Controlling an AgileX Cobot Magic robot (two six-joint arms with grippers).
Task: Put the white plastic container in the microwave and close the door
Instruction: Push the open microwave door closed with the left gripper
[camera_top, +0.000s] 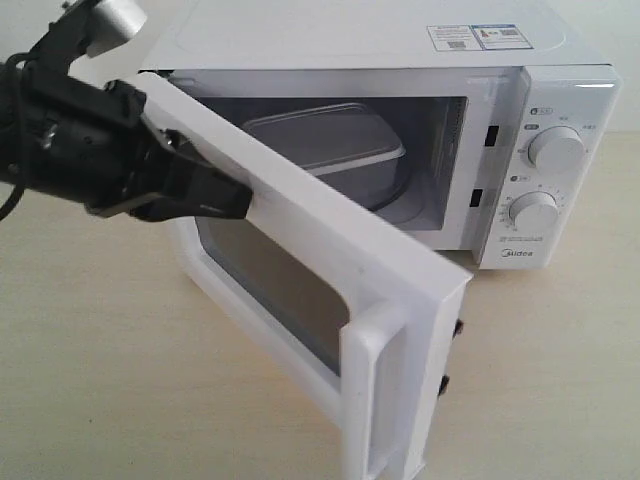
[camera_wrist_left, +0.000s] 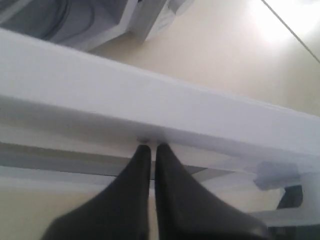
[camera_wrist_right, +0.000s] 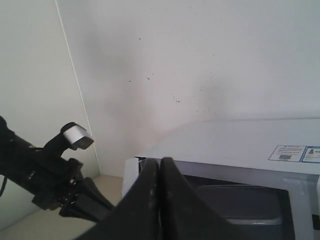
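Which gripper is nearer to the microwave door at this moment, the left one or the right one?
Left. The left gripper touches the door on its outer side with closed jaws; the right gripper hangs in the air facing the microwave, apart from the door.

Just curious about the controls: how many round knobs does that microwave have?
2. Both are on the right panel of the microwave: the upper knob, and the lower knob directly beneath it. No others show.

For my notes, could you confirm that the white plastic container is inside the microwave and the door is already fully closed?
Not quite: the door stands partly open, with the left gripper against it, as the exterior view shows. The white plastic container is inside the microwave.
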